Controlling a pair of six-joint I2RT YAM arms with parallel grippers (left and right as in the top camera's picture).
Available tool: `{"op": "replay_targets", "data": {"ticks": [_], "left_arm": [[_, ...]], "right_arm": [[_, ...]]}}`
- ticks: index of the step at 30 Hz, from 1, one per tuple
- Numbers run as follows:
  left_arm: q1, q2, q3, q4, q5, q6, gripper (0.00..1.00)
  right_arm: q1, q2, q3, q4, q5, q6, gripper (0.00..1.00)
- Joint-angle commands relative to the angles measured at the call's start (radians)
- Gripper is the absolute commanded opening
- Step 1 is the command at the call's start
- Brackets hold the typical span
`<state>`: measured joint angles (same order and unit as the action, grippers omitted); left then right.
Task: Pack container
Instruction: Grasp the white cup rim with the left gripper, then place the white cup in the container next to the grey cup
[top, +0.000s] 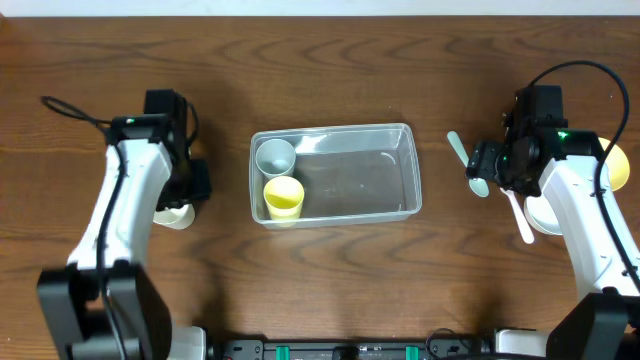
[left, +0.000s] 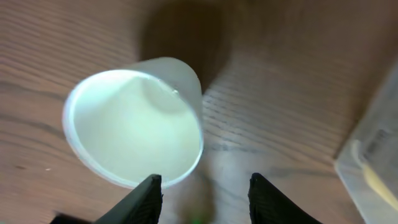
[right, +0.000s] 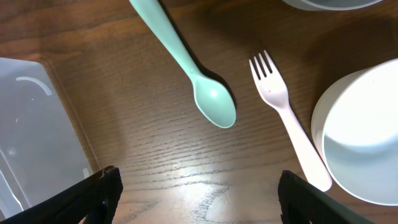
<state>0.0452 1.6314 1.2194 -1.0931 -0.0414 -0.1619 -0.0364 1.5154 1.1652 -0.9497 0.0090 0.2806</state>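
The clear plastic container (top: 370, 175) sits mid-table; its edge also shows in the left wrist view (left: 373, 162) and the right wrist view (right: 31, 130). Inside it, at its left end, stand a grey cup (top: 275, 157) and a yellow cup (top: 284, 197). A white cup (left: 134, 127) stands upright on the table left of the container (top: 175, 214). My left gripper (left: 205, 186) is open just above and beside its rim, holding nothing. My right gripper (right: 199, 186) is open wide and empty over bare wood, near a mint spoon (right: 186, 56) and a pale fork (right: 286, 112).
A white bowl (right: 364, 143) lies right of the fork, and it also shows overhead (top: 545, 212). A yellow bowl (top: 618, 165) sits at the far right. Another bowl's edge (right: 329, 3) shows at the top of the right wrist view.
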Motion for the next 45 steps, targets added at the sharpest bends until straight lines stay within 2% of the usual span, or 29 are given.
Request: {"op": "replay_targets", "data": {"ticks": [1, 10, 17, 21, 25, 29, 34, 40, 45], "left_arm": [[0.005, 0.063, -0.016, 0.013, 0.016, -0.021, 0.46], [0.005, 0.154, -0.020, 0.033, 0.016, -0.020, 0.45], [0.005, 0.152, -0.018, 0.033, 0.015, -0.019, 0.06], [0.005, 0.137, 0.014, -0.005, 0.015, -0.020, 0.06], [-0.021, 0.067, 0.131, -0.105, 0.015, -0.020, 0.05], [-0.106, -0.042, 0.303, -0.173, 0.016, -0.016, 0.06], [-0.306, -0.112, 0.487, -0.171, 0.016, 0.046, 0.06], [-0.563, -0.061, 0.529, -0.108, 0.017, 0.170, 0.06], [-0.681, 0.072, 0.529, -0.064, 0.016, 0.272, 0.06]], "right_arm": [[-0.005, -0.012, 0.000, -0.001, 0.010, -0.008, 0.82], [-0.005, -0.012, 0.000, -0.005, 0.010, -0.008, 0.82], [-0.005, -0.012, 0.000, -0.005, 0.010, -0.008, 0.82], [-0.005, -0.012, 0.000, -0.005, 0.010, -0.008, 0.82], [-0.005, -0.012, 0.000, -0.003, 0.010, -0.008, 0.82], [-0.005, -0.012, 0.000, 0.000, 0.010, -0.008, 0.82], [-0.005, -0.012, 0.000, 0.000, 0.010, -0.008, 0.82], [-0.005, -0.012, 0.000, 0.000, 0.010, -0.008, 0.82], [-0.005, -0.012, 0.000, -0.001, 0.010, -0.008, 0.82]]}}
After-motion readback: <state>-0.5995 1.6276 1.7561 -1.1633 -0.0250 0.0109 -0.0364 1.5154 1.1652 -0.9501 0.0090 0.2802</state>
